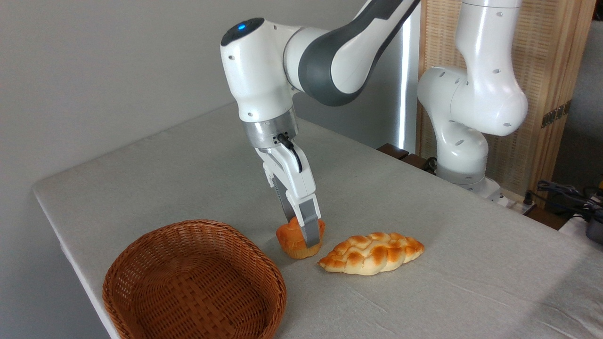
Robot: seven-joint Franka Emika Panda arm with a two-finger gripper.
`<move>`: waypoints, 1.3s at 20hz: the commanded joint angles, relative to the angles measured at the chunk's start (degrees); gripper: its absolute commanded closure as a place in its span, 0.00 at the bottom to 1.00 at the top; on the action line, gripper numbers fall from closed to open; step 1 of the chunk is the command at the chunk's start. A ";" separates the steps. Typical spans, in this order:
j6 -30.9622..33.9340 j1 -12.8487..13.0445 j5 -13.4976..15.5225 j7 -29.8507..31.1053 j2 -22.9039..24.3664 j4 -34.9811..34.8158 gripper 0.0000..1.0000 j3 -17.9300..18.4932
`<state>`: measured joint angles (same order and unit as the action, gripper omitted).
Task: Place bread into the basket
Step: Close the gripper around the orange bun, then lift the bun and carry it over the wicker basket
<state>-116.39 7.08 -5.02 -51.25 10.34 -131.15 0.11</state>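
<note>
The tool (301, 235) reaches down from the arm with its fingers (309, 221) open around the muffin-shaped bun (291, 241), which sits on the grey table (471, 245) near its front. Just right of the bun lies a braided loaf (372, 253), close but apart from it. To the left and nearer stands the oval wicker basket (141, 259), its thick rim close to the table's left edge. The far table surface lies bare behind the tool.
</note>
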 commanded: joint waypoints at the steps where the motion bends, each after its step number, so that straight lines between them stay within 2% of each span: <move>1: -1.30 0.65 -0.17 -2.36 0.38 -1.04 0.64 1.03; 2: -1.30 0.65 0.09 -2.36 0.38 -1.04 0.78 1.03; 3: -1.30 0.65 0.10 -2.36 0.29 -1.04 0.82 1.03; 12: -0.86 0.74 0.27 -2.19 0.47 -0.69 0.83 1.03; 13: -0.34 0.66 1.49 -2.10 0.99 -0.17 0.83 1.03; 15: 4.56 0.74 6.23 -2.10 1.96 2.98 0.83 1.03; 18: 14.76 0.65 7.30 -2.01 1.88 11.32 0.83 1.99; 20: 18.20 0.65 11.76 -1.75 1.09 18.00 0.83 3.31; 21: 18.04 0.65 14.22 -1.66 -0.22 20.99 0.83 4.79; 23: 17.60 0.65 16.96 -1.66 -4.34 27.05 0.83 5.95; 26: 12.00 0.65 17.59 -1.57 -11.20 31.91 0.83 5.86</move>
<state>-101.04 7.09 10.65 -52.27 8.34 -106.46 5.37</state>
